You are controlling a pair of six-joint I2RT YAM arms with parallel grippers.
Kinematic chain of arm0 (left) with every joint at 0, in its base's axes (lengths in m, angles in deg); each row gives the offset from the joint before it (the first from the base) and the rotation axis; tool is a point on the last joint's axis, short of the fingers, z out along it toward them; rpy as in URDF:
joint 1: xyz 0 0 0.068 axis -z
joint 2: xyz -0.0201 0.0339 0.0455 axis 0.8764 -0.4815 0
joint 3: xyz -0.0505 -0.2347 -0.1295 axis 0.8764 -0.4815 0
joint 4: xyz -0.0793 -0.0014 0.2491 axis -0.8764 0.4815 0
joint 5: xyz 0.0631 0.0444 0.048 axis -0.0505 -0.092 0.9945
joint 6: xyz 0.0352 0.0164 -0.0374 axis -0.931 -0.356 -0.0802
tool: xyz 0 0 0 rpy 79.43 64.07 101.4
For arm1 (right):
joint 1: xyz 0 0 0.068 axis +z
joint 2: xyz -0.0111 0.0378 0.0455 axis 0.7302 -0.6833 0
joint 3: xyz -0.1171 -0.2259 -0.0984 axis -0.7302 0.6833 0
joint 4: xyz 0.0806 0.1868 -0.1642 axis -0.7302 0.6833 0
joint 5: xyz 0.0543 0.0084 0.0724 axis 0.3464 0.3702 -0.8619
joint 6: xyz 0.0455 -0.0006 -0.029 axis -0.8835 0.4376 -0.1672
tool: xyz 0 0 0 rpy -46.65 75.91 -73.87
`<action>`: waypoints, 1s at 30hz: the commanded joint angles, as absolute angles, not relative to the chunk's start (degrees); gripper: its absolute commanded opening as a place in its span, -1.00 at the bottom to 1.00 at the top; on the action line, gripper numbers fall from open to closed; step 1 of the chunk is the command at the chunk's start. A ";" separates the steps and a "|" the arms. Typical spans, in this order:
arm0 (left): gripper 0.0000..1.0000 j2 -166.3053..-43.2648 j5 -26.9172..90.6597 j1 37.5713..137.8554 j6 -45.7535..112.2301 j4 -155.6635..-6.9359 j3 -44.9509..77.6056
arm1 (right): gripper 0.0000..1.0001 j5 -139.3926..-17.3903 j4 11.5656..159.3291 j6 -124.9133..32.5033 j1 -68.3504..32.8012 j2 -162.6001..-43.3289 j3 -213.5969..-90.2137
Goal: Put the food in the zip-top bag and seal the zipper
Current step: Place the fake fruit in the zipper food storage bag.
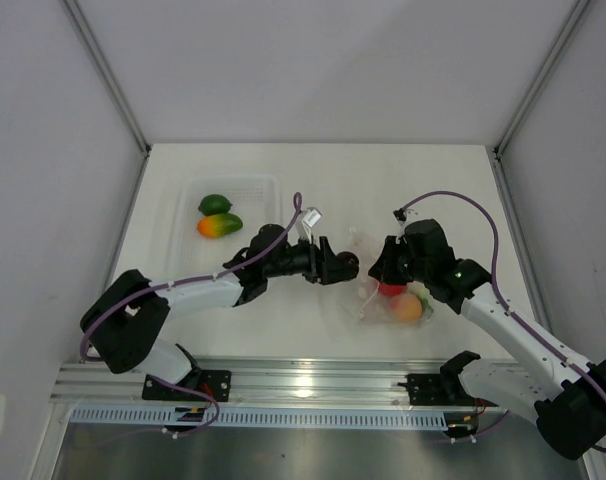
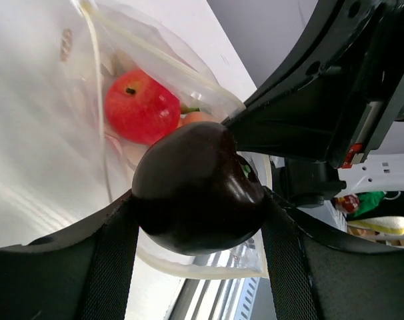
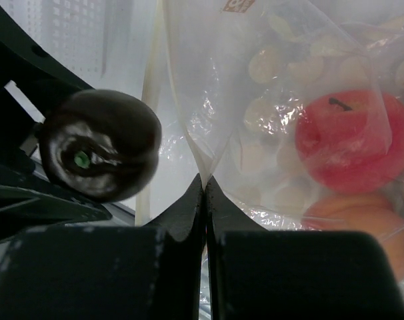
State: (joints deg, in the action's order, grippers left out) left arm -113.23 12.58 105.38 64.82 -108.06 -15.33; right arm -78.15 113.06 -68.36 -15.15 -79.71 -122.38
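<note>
Grasping the dark brown fruit in the left pincer, just outside the mouth of the zip-top bag on the bench. Pinching the bag's clear film between the clenched fingers of the right pincer. Inside the bag: the red fruit and the orange peach, touching. Well apart, in the white tray at far left: the green fruit and the mango, side by side.

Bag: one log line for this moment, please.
left gripper: holds dark fruit beside bag | right gripper: shut on bag edge | in bag: apple, peach | tray: green fruit, mango
</note>
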 commanded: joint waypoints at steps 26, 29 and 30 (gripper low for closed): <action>0.99 -116.39 13.77 108.32 65.43 -107.23 -13.21 | -1.00 -77.61 112.71 -69.01 -15.35 -77.87 -124.08; 0.99 -115.51 14.55 108.32 65.17 -107.23 -13.92 | -1.00 -77.69 112.71 -69.01 -15.26 -77.78 -124.08; 0.99 -114.90 14.64 108.32 65.08 -107.23 -14.09 | -1.00 -77.61 112.80 -68.92 -15.26 -77.70 -124.08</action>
